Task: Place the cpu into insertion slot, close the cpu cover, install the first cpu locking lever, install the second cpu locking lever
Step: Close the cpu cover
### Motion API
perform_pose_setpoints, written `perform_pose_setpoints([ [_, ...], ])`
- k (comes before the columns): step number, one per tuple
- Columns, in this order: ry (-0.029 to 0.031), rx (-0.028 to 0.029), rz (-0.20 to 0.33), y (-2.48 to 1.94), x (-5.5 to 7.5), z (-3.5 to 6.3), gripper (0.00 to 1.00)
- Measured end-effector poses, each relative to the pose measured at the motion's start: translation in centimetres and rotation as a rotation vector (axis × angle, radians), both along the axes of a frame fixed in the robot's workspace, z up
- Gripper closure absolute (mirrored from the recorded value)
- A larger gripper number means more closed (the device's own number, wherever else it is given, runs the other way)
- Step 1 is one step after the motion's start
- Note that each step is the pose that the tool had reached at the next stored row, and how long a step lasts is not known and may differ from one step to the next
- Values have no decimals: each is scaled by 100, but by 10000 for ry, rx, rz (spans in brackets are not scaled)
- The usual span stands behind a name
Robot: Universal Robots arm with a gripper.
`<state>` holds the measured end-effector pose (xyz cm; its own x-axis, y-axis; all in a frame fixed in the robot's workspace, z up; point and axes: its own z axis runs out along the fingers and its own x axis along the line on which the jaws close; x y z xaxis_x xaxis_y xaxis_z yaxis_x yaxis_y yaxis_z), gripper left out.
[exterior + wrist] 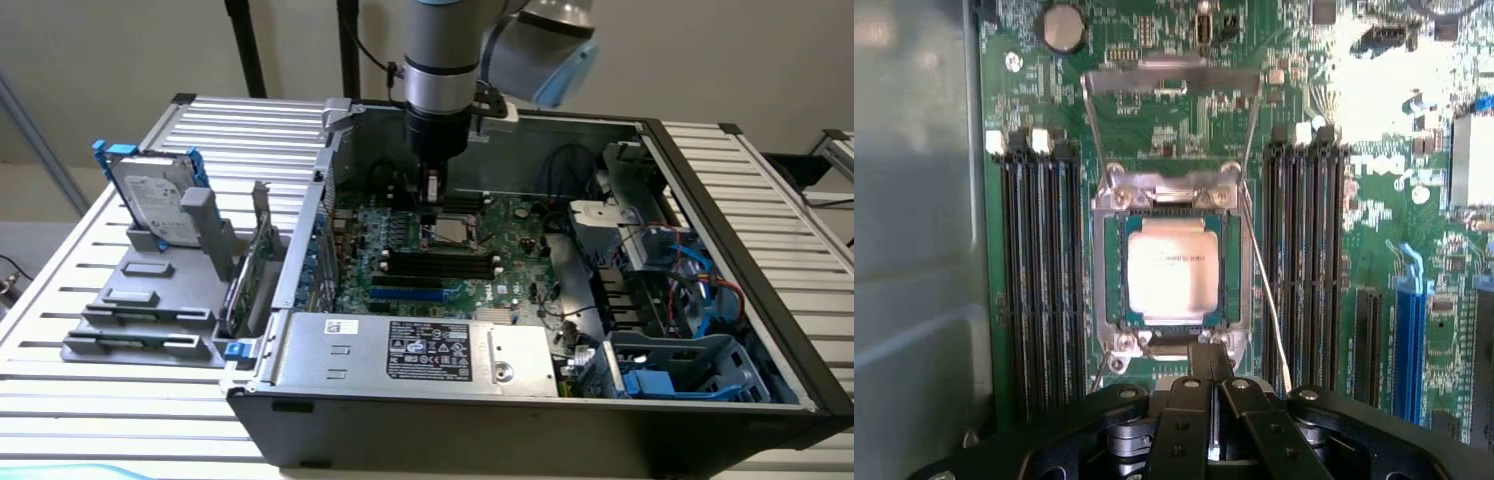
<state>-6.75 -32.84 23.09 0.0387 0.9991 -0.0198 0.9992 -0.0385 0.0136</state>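
The cpu [1172, 270] lies silvery face up inside the insertion slot [1110, 300], a black socket with a silvery rim on the green motherboard. The cpu cover [1169, 75] stands raised at the socket's hinge end, with the board visible through its window. A thin wire locking lever [1269, 300] slants free along one side of the socket. My gripper [1210, 365] is shut with nothing in it, its tips just over the socket edge opposite the hinge. In the exterior view the gripper [430, 205] hangs straight down into the open case, just above the socket [450, 233].
Long black memory slots [1044, 270] [1304, 260] flank the socket on both sides. A power supply [414, 350] sits at the case's front, and a blue drive cage [681, 370] at the exterior view's right. A hard drive [154, 195] stands on a grey rack outside the case.
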Motion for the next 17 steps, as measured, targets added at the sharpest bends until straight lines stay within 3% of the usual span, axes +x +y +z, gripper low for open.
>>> perform_pose_setpoints([
  [6, 94, 2, 1, -1, 274, 85, 89],
  [17, 244, 4, 1, -5, 771, 325, 89],
])
